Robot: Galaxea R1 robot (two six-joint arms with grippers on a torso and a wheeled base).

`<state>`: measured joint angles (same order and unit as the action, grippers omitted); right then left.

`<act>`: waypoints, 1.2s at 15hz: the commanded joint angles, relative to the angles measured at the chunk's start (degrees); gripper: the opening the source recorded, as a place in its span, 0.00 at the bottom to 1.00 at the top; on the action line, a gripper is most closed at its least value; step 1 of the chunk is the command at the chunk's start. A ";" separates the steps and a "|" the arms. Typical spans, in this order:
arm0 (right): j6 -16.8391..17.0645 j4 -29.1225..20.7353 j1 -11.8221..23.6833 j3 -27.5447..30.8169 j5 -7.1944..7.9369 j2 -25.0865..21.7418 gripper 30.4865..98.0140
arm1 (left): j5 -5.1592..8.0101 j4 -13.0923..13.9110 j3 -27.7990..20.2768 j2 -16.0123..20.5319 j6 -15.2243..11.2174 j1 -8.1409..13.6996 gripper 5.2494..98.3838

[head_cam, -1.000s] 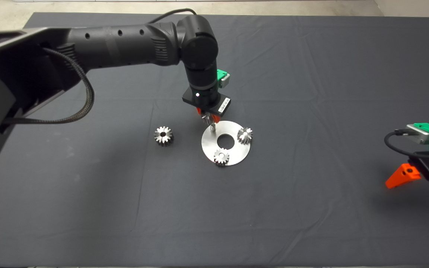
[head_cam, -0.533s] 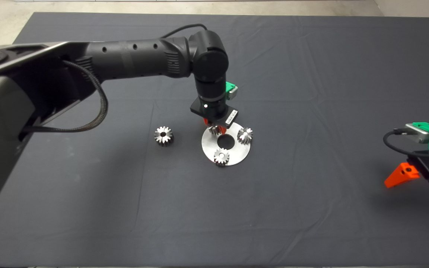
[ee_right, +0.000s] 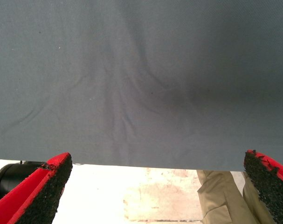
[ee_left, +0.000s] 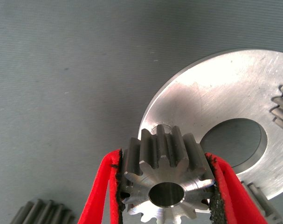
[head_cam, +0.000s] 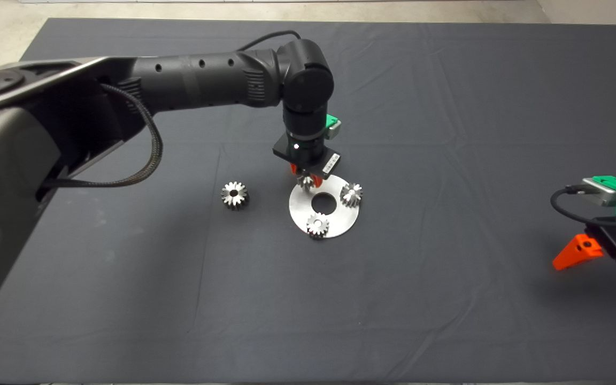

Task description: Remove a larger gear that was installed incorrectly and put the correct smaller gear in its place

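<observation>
My left gripper (head_cam: 306, 180) is shut on the smaller gear (head_cam: 305, 182), a shiny steel toothed gear, and holds it at the far left edge of the round steel plate (head_cam: 340, 214). In the left wrist view the red fingers (ee_left: 106, 186) clamp this gear (ee_left: 167, 179) from both sides over the plate's rim (ee_left: 234, 93). Two alike small gears (head_cam: 351, 193) (head_cam: 317, 224) stand on the plate. The larger gear (head_cam: 234, 194) lies on the mat left of the plate. It also shows in the left wrist view (ee_left: 41, 212).
My right gripper (head_cam: 575, 251) waits open at the mat's right edge. Its wrist view shows the fingers (ee_right: 38, 191) wide apart over the mat's edge, with floor and a person's khaki trouser leg (ee_right: 220, 196) beyond.
My left gripper has moved right and down with the smaller gear, from beside the plate's peg onto the plate's far left edge. The right arm has not moved.
</observation>
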<state>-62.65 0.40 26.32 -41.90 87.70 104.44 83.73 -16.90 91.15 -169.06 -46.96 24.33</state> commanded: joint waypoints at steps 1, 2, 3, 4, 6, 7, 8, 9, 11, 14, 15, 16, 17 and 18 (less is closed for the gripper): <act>0.25 -0.93 0.40 0.34 5.46 0.12 0.98 | 2.76 -1.65 0.42 0.09 0.73 2.21 0.26; 0.25 -0.93 0.40 0.34 5.46 -0.04 0.98 | 2.67 -1.65 0.42 0.09 0.73 2.13 0.26; 0.25 -0.93 0.40 0.34 5.46 -0.06 0.98 | 2.67 -1.65 0.42 0.09 0.64 2.13 0.26; 0.25 -0.93 0.40 0.34 5.46 -0.06 0.98 | 2.55 -1.71 0.42 0.09 0.47 2.13 0.26; 0.33 -0.84 0.49 -0.01 5.46 -0.01 0.98 | 2.49 -1.65 0.24 0.09 0.47 2.13 0.25; 0.33 -0.58 0.41 -0.10 5.46 0.03 0.98 | 2.49 -1.65 0.24 0.09 0.47 2.13 0.24; 0.33 -0.58 0.40 -0.10 5.46 0.04 0.98 | 2.49 -1.65 0.33 0.09 0.47 2.13 0.23; 0.33 -0.58 0.40 -0.18 5.46 0.03 0.98 | 2.58 -1.65 0.24 0.02 0.47 2.13 0.23; 0.33 -0.49 0.40 -0.33 5.46 0.03 0.98 | 2.67 -1.56 0.15 0.00 0.47 2.30 0.23; 0.42 -0.49 0.40 -0.45 5.46 0.03 0.98 | 2.67 -1.38 -0.11 0.00 0.38 2.30 0.23; 0.42 -0.49 0.40 -0.45 5.46 0.03 0.98 | 2.67 -0.95 -0.20 0.00 0.31 2.30 0.23; 0.42 -0.49 0.49 -0.45 5.46 0.03 0.98 | 2.67 -0.17 -0.41 0.00 0.20 2.30 0.23; 0.51 -0.49 0.49 -0.45 5.46 0.03 0.98 | 2.58 0.28 -1.08 0.00 -0.15 2.30 0.23; 0.51 -0.49 0.49 -0.45 5.46 0.03 0.98 | 2.41 0.37 -1.43 0.00 -0.66 2.30 0.23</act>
<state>-62.51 0.52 26.21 -42.23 87.65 104.46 85.88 -17.77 91.50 -168.88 -46.86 24.99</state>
